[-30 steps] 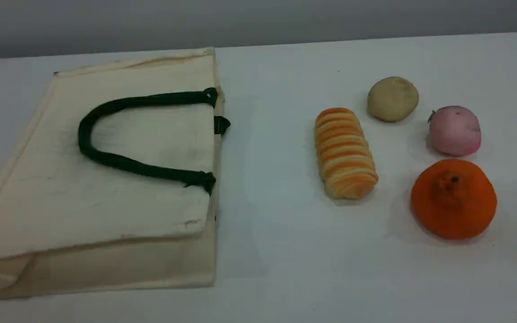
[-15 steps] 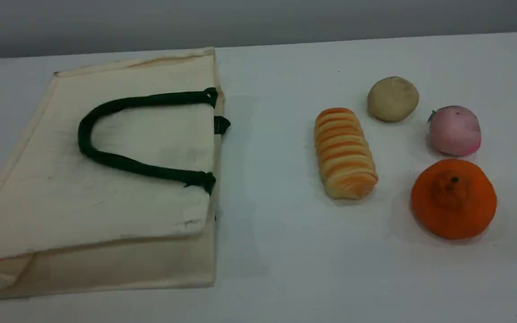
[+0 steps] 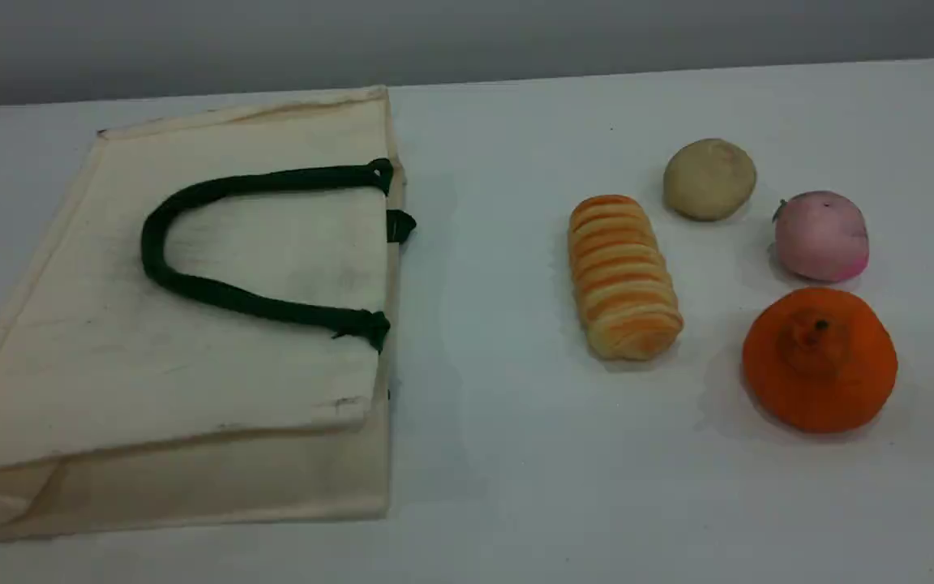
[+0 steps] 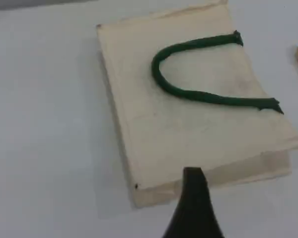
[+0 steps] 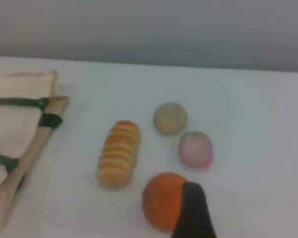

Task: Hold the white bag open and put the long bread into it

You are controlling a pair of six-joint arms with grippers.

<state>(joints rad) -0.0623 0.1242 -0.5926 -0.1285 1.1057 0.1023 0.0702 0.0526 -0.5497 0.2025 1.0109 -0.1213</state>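
The white bag lies flat on the table's left half with its mouth edge facing right. One dark green handle curls on top of it. The long bread, golden with crosswise ridges, lies apart from the bag right of centre, lengthwise front to back. Neither arm appears in the scene view. The left wrist view looks down on the bag from high up, with one dark fingertip of my left gripper at the bottom edge, holding nothing. My right gripper hovers high over the food, and the bread lies to its left.
Three round items cluster right of the bread: a beige ball behind, a pink fruit at the far right, an orange fruit in front. A grey wall runs along the table's far edge.
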